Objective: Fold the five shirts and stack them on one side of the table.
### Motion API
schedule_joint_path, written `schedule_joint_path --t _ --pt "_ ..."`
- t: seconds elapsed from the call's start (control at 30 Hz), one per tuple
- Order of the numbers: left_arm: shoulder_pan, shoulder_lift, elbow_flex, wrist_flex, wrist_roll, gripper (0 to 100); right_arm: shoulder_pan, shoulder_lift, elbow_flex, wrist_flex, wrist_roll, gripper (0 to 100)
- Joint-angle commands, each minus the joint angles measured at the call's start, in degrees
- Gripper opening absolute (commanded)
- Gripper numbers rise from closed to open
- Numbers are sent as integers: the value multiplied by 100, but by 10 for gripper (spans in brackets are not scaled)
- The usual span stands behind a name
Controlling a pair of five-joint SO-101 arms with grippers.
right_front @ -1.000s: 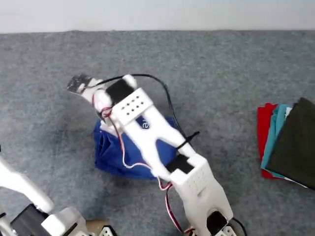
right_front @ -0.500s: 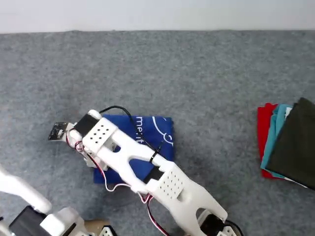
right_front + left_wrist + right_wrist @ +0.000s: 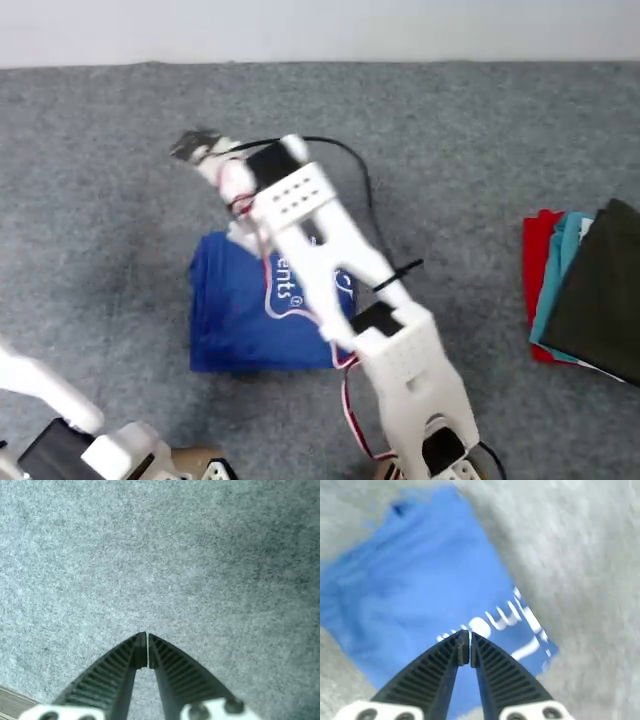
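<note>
Shirt, blue, lies folded on table. Your right gripper hangs near it, tips together, empty. Your left gripper too, tips together. Stack sits well right of shirt.

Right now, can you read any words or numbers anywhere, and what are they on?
blue shirt: white lettering, partly covered by the arm from above and blurred in the right wrist view, so only "ents" can be read.
folded shirts at the table's edge: no writing visible.
gray table: none.
</note>
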Motion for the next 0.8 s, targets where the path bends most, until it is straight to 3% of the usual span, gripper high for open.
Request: schedule_joint_path --t 0.0,0.17,0.33,0.57,0.77 --pt "9 -229 -251 -70 9 14 646 -400 431 189 44 9" --pt "9 -229 -233 -62 18 14 1323 75 976 -338 62 9" --pt "9 -229 -233 -62 18 14 1367 505 800 -646 35 9" --pt "9 -237 -233 -62 18 14 1138 163 -79 268 9 9" --pt "9 -237 -233 -62 18 14 1305 -848 659 251 -686 9"
